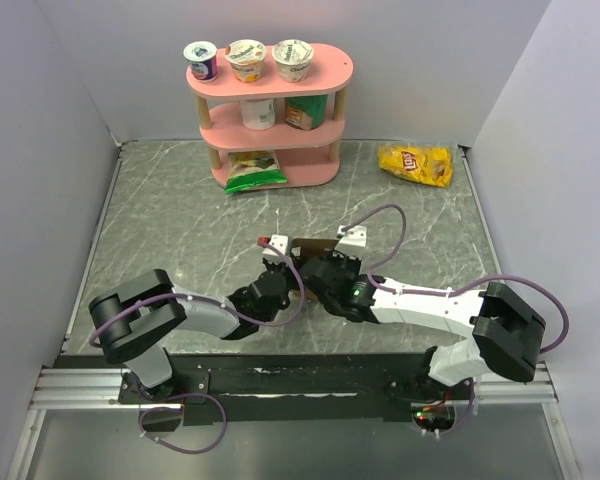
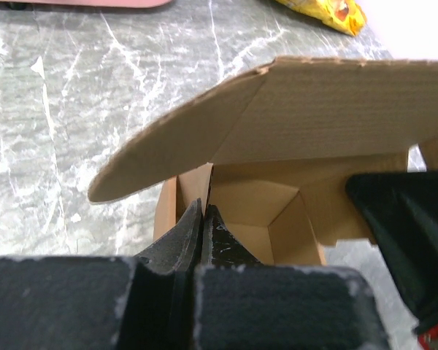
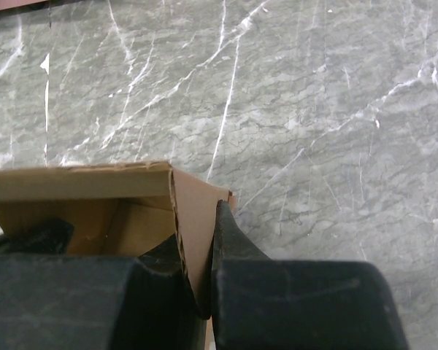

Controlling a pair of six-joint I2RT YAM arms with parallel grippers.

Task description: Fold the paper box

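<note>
Paper box (image 2: 328, 117), side walls pinched by left end effector (image 2: 204, 216) and right end effector (image 3: 198, 240), could tear if either pulls outward

The paper box (image 2: 336, 109) is plain brown. The table (image 1: 180, 210) is grey with thin white lines. The shelf (image 1: 270, 125) is pink. Right of the shelf is a yellow bag (image 1: 416, 163) with a red mark. On the shelf's bottom level is a green bag (image 1: 253, 170). The left gripper (image 2: 203, 219) and right gripper (image 3: 201, 244) are black.
</note>
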